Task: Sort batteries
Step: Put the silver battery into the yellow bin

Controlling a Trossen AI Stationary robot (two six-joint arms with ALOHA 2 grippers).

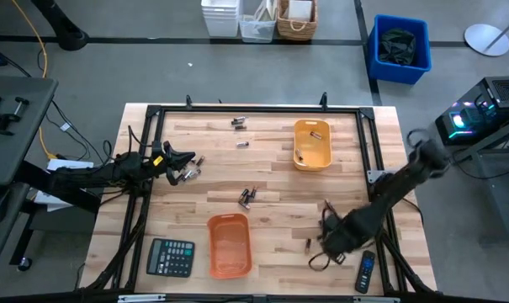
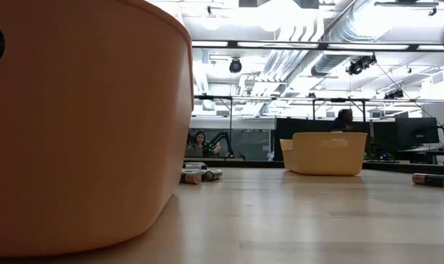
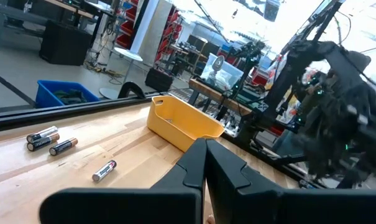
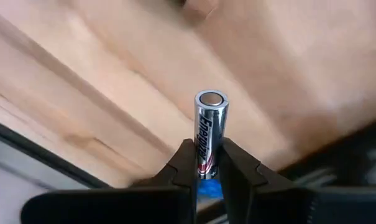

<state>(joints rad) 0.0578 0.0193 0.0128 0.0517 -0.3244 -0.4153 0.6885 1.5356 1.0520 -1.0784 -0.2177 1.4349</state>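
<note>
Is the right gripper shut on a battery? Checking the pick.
Yes. The right gripper has its fingers closed on a silver battery, seen in its wrist view.

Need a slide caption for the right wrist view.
Right gripper shut on a silver battery, held above the wooden table.

You have one silver Energizer battery pinched between the right hand fingers, its flat end facing the wrist camera. The other batteries lie on their sides across the worktop: a cluster mid-worktop, a few near the far edge, some by the left hand.
</note>
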